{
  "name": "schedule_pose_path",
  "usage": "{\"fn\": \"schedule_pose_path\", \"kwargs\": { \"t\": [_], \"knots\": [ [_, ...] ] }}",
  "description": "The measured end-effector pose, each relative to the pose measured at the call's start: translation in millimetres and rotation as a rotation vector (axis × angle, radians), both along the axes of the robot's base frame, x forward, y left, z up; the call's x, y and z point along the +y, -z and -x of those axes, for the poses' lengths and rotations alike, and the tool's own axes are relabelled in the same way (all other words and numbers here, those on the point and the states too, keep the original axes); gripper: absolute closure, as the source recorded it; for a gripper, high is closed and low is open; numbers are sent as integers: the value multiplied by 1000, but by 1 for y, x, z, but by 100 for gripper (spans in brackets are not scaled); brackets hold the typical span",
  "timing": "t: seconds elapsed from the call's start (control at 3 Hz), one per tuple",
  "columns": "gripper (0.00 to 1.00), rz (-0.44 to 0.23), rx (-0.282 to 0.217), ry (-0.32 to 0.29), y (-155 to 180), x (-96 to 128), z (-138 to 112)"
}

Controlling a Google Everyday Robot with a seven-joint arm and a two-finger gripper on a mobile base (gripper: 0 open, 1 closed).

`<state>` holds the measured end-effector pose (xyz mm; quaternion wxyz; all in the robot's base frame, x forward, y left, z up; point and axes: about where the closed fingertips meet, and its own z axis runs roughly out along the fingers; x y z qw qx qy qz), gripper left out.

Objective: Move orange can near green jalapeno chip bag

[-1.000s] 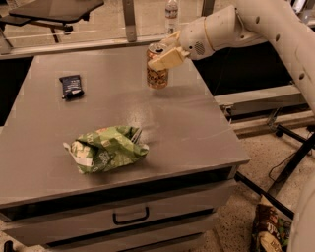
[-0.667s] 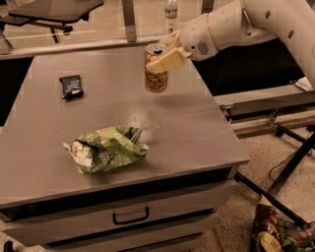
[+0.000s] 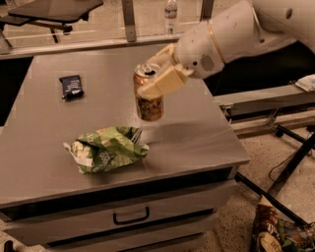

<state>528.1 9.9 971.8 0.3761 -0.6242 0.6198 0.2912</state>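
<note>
Since a second ago the orange can (image 3: 149, 101) has travelled away from the far side of the worktop (image 3: 197, 138) towards the camera and a little to the left, closing on the green jalapeno chip bag (image 3: 105, 149); the arm has come along with it. At present the can stands upright in the air, seemingly clear of the grey surface, just above and to the right of the bag, its silver top showing; the end effector (image 3: 151, 78) is clamped on the can's upper half, one cream finger (image 3: 165, 81) lying across its front and the other behind it; the white arm (image 3: 231, 34) reaches in from the upper right. The crumpled bag lies near the worktop's front edge; a small dark packet (image 3: 72, 86) lies well apart at the far left; a clear plastic bottle (image 3: 171, 10) stands beyond the back edge; a drawer handle (image 3: 131, 215) shows below the front; a brown-and-green chip bag (image 3: 273, 234) lies on the floor at lower right.
</note>
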Motion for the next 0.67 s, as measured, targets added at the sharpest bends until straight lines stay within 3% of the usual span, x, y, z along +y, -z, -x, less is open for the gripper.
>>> {"fn": "schedule_pose_path", "kwargs": {
  "t": [0.33,0.67],
  "knots": [
    [100,1,53,8,13,-12,30],
    [100,3,65,12,16,-16,35]
  ]
}}
